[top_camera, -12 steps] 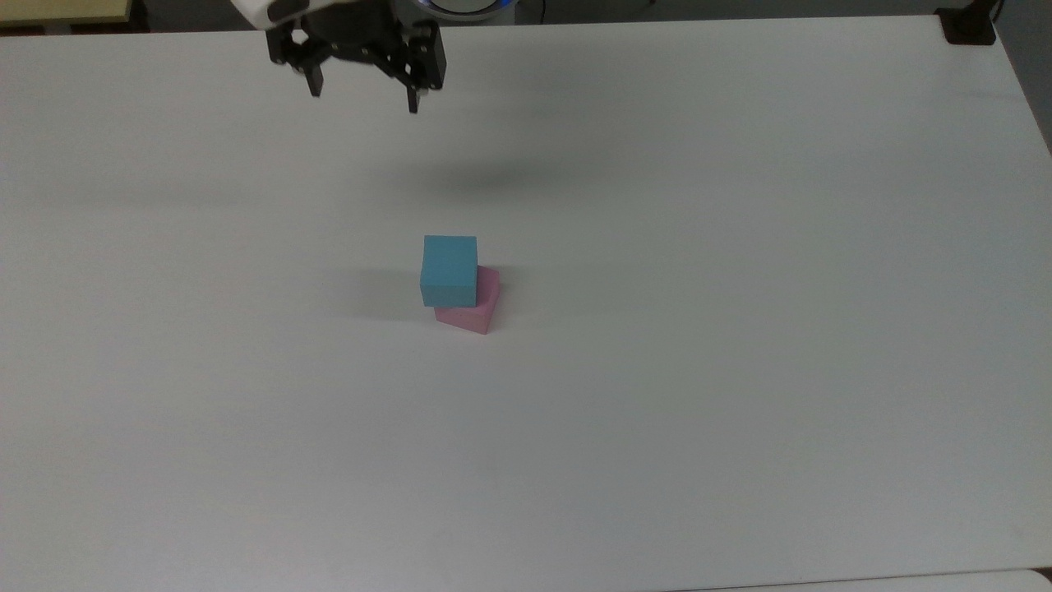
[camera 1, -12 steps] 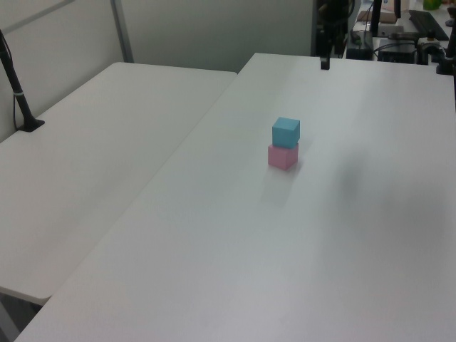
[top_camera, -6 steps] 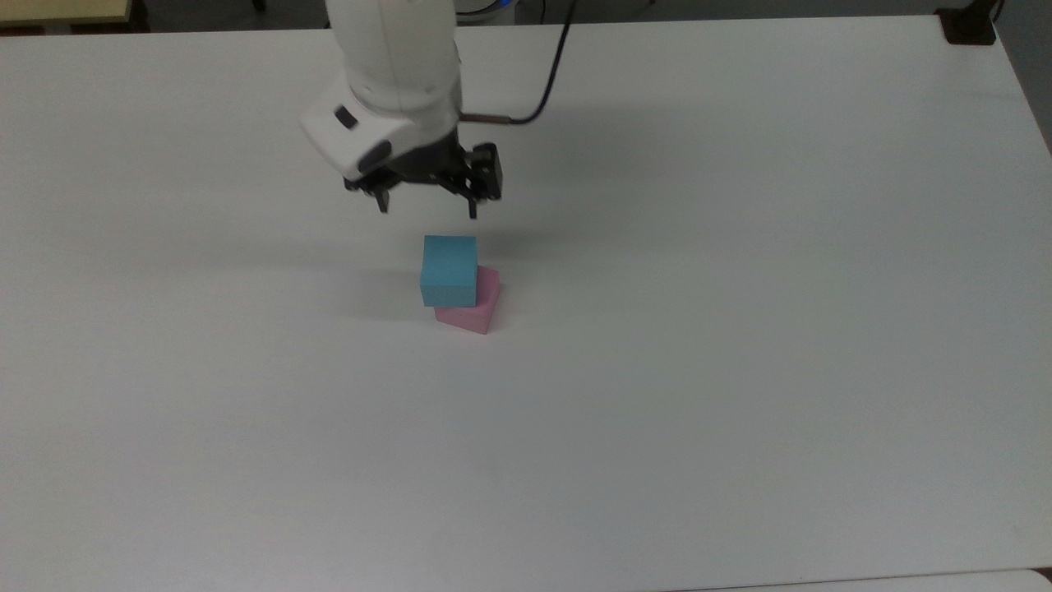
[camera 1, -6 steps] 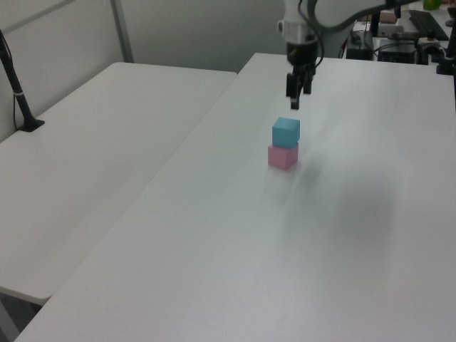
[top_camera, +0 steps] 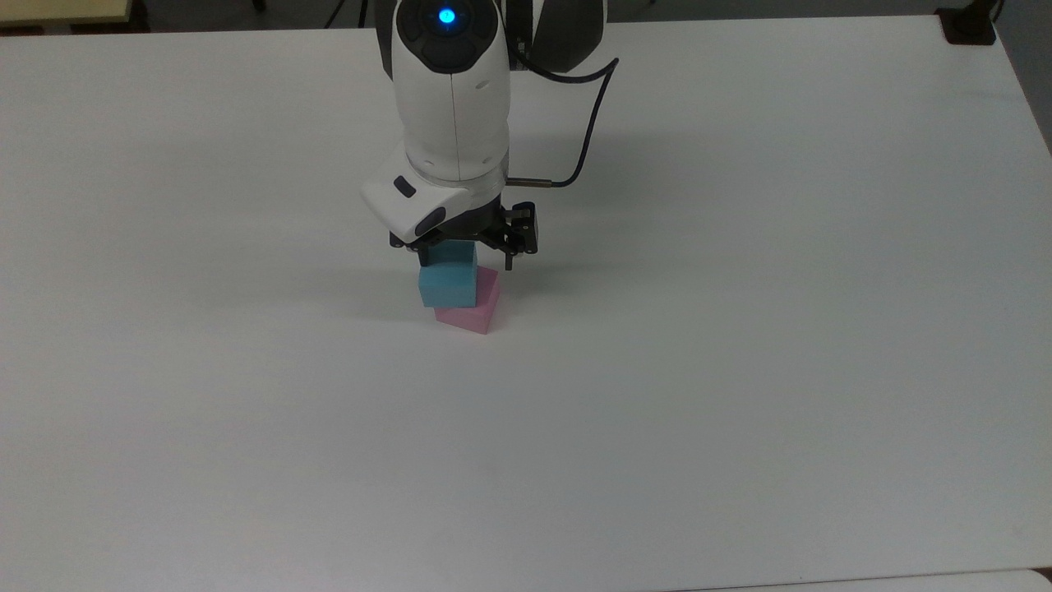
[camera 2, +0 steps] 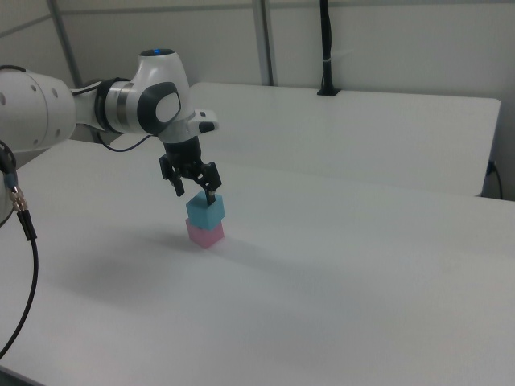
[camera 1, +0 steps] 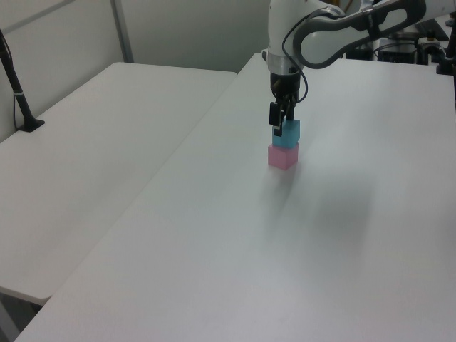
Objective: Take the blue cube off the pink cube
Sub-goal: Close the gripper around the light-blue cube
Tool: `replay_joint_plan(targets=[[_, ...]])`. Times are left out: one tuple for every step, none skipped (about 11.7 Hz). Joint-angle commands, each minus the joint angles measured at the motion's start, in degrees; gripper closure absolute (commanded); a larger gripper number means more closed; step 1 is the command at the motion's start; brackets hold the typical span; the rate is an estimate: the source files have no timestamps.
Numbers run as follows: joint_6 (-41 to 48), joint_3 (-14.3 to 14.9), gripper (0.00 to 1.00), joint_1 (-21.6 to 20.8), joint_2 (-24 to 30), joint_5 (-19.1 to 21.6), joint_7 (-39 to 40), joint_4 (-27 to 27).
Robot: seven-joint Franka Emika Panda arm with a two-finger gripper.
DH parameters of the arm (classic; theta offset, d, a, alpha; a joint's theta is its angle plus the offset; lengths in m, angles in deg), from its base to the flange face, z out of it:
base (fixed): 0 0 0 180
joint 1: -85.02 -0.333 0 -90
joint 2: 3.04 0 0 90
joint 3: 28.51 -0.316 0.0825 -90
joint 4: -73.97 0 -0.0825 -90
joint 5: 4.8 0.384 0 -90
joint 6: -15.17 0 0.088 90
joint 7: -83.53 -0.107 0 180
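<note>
Near the middle of the white table (top_camera: 740,370), the blue cube (top_camera: 447,284) sits on the pink cube (top_camera: 472,311), twisted so that 1 pink corner juts out at the top view's right. Just above it, the gripper (top_camera: 460,256) hangs with its 2 fingers spread wide, straddling the blue cube's upper edges without pressing them.

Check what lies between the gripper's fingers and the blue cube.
Nothing: in the right view the open gripper hangs just above the blue cube, which sits on the pink cube; bare air between.
</note>
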Motion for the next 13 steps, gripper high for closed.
replay_joint_plan(targets=[[-0.95, 0.61, 0.0, -0.61, 0.22, -1.28, -1.29, 0.04], [-0.68, 0.61, 0.0, -0.61, 0.31, -1.11, -1.38, 0.13], [-0.25, 0.61, 0.0, -0.53, 0.48, -0.59, -1.38, 1.35], [0.89, 0.79, 0.0, -0.35, 0.49, -0.58, -1.46, 1.88], [1.42, 1.14, 0.0, -0.17, 0.49, -1.02, -1.38, 1.97], [1.43, 1.31, 0.0, -0.09, 0.4, -1.19, -1.11, 1.89], [1.43, 1.32, 0.0, 0.44, 0.31, -1.46, -0.85, 1.45], [1.43, 1.32, 0.0, 0.27, 0.14, -1.98, -0.76, 1.1], [1.43, 1.23, 0.0, -0.17, -0.56, -2.77, -0.85, -0.04], [1.17, 1.05, 0.0, -0.35, -1.09, -2.87, -1.2, -0.05], [1.16, 0.97, 0.12, -0.52, -1.1, -2.78, -1.2, -0.13], [1.43, 0.96, 0.29, -0.7, -1.01, -2.69, -1.37, -0.14], [1.52, 0.88, 0.52, -0.7, -0.92, -2.52, -1.46, -0.05]])
